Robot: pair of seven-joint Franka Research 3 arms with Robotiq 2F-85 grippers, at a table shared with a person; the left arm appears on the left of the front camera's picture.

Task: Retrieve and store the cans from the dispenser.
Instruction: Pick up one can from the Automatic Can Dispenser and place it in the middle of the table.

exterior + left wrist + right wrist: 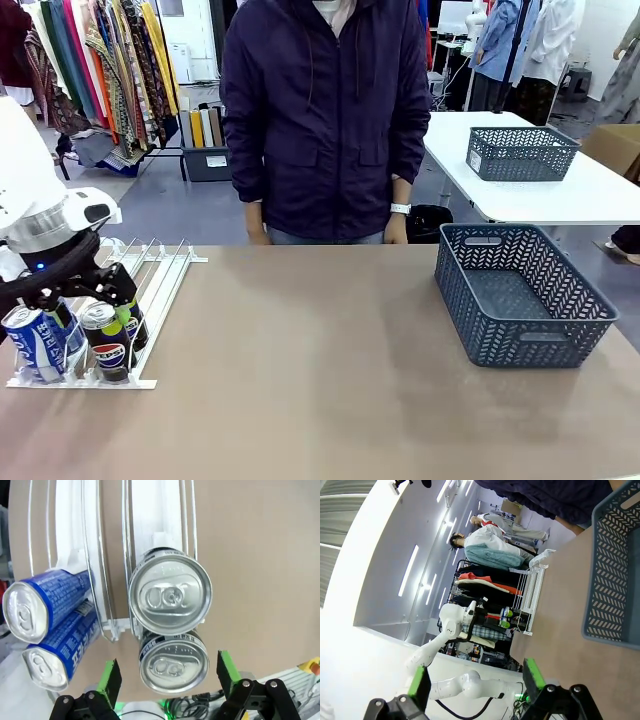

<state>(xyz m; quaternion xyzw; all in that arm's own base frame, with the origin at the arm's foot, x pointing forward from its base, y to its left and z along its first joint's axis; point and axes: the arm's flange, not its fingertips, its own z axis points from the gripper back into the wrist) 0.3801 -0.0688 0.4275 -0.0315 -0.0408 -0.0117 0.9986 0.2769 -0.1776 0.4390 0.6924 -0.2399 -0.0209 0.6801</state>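
**Fingers spread around the front black can, grasp not yet made**

Green-padded fingers (111, 680) of the left gripper (169, 672) stand wide apart and hold nothing. In the left wrist view they flank the silver top of the front black can (173, 667), with a gap showing on each side. A second black can (170, 597) sits right behind it in the same lane and overlaps its top edge. Two blue cans (45, 607) lie in the lane beside them.

From the front, the left gripper (88, 318) hangs low over the front end of the dispenser (160, 275), at the tabletop's (320, 380) left edge. All the cans crowd against the front stops there. The grey basket (520, 295) is well apart at the right side, and nothing shows in it. A person (325, 120) stands at the far side with hands down. The right gripper (476, 677) is also spread and empty, held sideways off the tabletop with the basket's wall (615, 570) at the edge of its view.

The step in hand looks like the approach for a first pick, so storing has probably not begun. Next, the fingers likely need to settle a little lower around the can's body and then clench on it. The lift should clear the front stop without dragging the can behind or catching the wire dividers. The carry then runs across to the basket.
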